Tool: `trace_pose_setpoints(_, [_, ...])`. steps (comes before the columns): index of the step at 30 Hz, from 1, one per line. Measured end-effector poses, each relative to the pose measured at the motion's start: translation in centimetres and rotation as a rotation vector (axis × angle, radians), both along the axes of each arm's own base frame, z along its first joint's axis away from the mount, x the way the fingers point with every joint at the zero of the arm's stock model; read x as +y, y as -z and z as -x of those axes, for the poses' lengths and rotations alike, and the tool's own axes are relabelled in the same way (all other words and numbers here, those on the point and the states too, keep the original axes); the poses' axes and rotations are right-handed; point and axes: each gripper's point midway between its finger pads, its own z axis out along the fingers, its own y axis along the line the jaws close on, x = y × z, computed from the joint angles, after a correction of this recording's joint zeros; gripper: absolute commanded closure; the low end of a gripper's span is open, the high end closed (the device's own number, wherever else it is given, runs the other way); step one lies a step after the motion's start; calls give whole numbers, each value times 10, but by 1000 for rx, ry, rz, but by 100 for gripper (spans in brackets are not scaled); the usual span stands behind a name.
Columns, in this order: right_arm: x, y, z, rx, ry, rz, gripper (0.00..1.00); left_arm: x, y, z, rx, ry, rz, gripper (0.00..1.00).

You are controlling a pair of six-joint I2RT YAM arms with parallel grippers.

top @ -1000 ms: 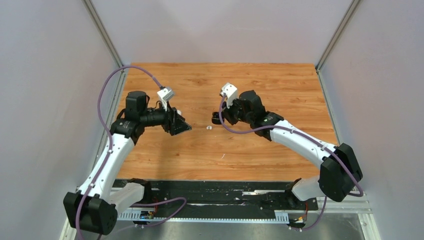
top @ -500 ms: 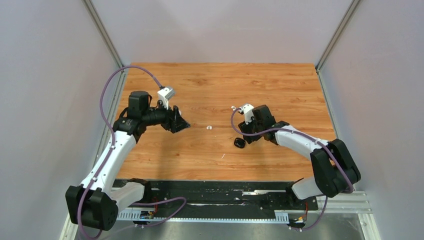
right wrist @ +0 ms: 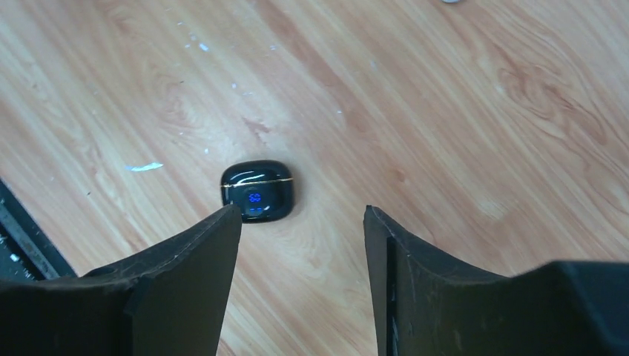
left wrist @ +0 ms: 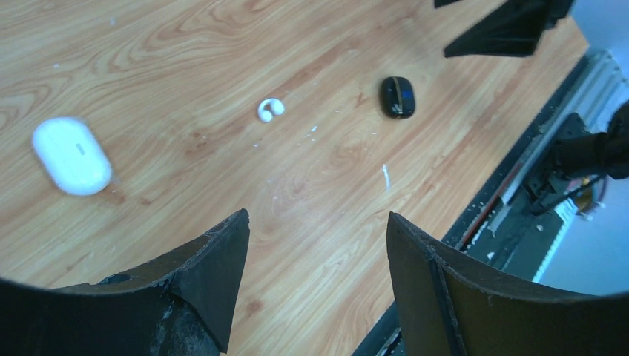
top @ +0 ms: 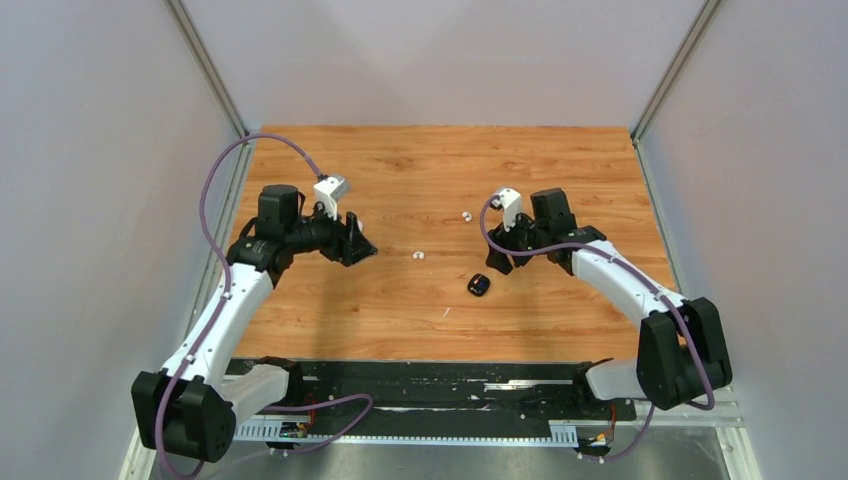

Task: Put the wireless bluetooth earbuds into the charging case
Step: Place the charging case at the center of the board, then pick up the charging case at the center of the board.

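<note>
Orange-brown wooden tabletop (top: 420,160) fills the overhead view. A second ago the right gripper (top: 497,262) was clamped on the small glossy black pebble-shaped charging case (top: 479,285). It has since let go and drawn back, and now stands just beyond and right of the case with jaws parted and empty. A tiny white curled earbud (top: 418,255) lies left of the case, and a second white earbud (top: 466,215) lies beyond it. Both are loose, so I judge that nothing has been inserted yet. The left gripper (top: 358,247) hangs well left of the case, hiding whatever lies beneath it.

From the left wrist, the left gripper (left wrist: 317,222) is spread wide with nothing between its fingers. A white oval plastic case (left wrist: 72,156), blurred, lies far left of the black case (left wrist: 397,97), with the curled earbud (left wrist: 270,110) between them.

From the right wrist, the open right gripper (right wrist: 301,215) frames the black case (right wrist: 257,191). The case's lid looks shut and a blue readout glows on it. Whether it holds any buds cannot be told.
</note>
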Motion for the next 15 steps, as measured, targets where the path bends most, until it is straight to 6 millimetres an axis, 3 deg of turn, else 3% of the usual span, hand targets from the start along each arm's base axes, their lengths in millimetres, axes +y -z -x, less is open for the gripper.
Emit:
trace_pose_setpoints(4, [17, -2, 4, 16, -100, -9, 44, 12, 14, -8, 35, -79, -63, 27])
trace_pose_setpoints(10, [61, -27, -33, -52, -256, -32, 47, 35, 39, -28, 185, -224, -183, 30])
trace_pose_setpoints(15, [85, -43, -57, -75, -286, -63, 47, 66, 65, -53, 284, -384, -280, 30])
